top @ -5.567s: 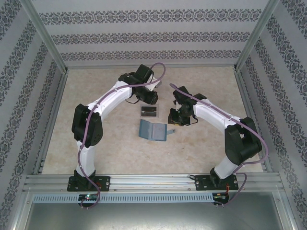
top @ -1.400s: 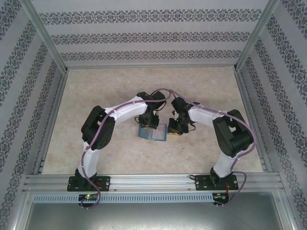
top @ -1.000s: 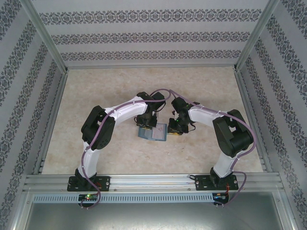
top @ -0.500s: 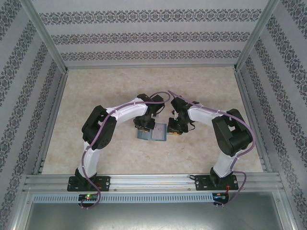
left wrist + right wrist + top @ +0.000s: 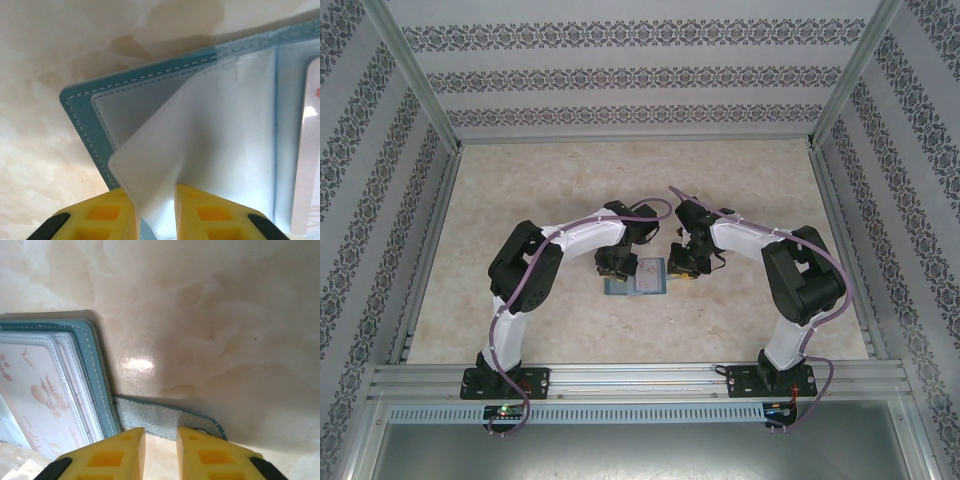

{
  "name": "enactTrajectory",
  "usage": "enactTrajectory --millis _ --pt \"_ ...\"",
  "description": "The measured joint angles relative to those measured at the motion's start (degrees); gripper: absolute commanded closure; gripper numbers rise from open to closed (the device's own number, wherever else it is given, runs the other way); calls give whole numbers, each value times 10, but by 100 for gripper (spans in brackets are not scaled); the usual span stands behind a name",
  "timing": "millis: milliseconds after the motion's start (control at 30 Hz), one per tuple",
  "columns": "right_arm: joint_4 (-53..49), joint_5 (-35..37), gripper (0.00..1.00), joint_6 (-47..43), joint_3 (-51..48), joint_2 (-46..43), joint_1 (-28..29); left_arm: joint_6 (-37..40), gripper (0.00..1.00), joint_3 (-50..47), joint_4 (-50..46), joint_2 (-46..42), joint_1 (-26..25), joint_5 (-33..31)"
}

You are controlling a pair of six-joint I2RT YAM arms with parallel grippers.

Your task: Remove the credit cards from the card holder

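The teal card holder [image 5: 642,279] lies open on the table between both arms. My left gripper [image 5: 155,192] is partly open around a white frosted inner leaf [image 5: 200,145] of the card holder [image 5: 85,120], lifting and bending it off the left half. A pale card with pink print [image 5: 311,150] sits in the right half. My right gripper [image 5: 161,432] stands slightly open at the strap tab [image 5: 165,416], its yellow fingertips at the tab's near edge with bare table between them. The same pink-printed card [image 5: 45,395] shows in the holder [image 5: 95,365]. In the top view the left gripper [image 5: 618,263] and right gripper [image 5: 682,266] flank the holder.
The beige marbled table [image 5: 560,190] is walled by patterned panels with metal frame posts. An aluminium rail [image 5: 640,378] runs along the near edge by the arm bases.
The left arm came down from the far side onto the holder, then drew its gripper left and toward me with the leaf. The right arm came down too.
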Motion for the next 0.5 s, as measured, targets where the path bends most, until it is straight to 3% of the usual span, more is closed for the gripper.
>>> enactTrajectory --millis 500 --pt "-12 0 75 -2 14 0 4 19 76 0 -10 -38 17 -18"
